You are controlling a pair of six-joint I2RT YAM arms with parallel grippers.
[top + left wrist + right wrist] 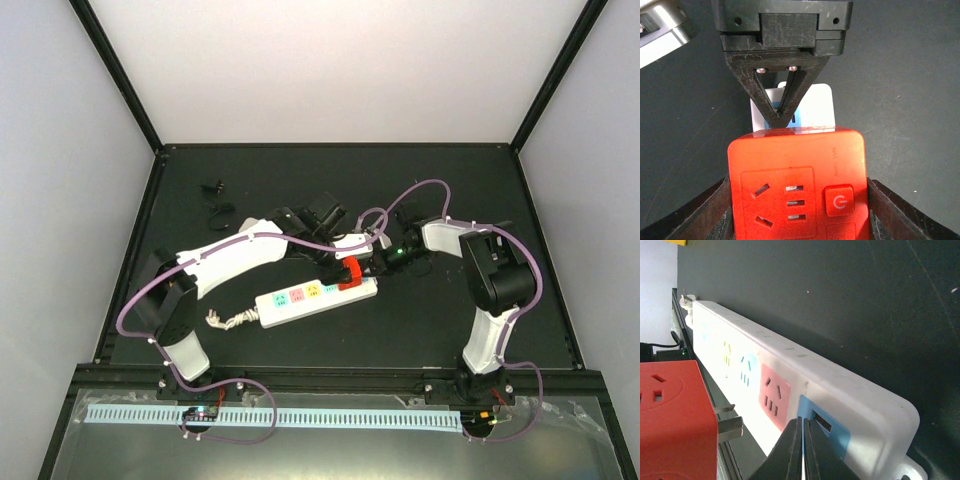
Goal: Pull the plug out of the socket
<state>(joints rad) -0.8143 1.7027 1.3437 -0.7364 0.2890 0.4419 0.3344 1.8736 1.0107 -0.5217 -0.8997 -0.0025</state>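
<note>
The white power strip [315,297] lies slantwise near the middle of the tabletop [450,320], its frayed cord stub [226,320] pointing toward the left edge. The left end effector [797,210] grips the red plug [796,185] by its two sides, just above the strip's right end; its metal prongs [728,423] show bare, out of the outlets. The right end effector [802,440] is pinched together, holding nothing, its tips at the strip's blue outlet face [826,427].

Left arm [235,255] and right arm [497,280] bend inward, meeting; left pincer [350,272] clamps the plug [796,190], right pincer [802,422] pinched closed.
</note>
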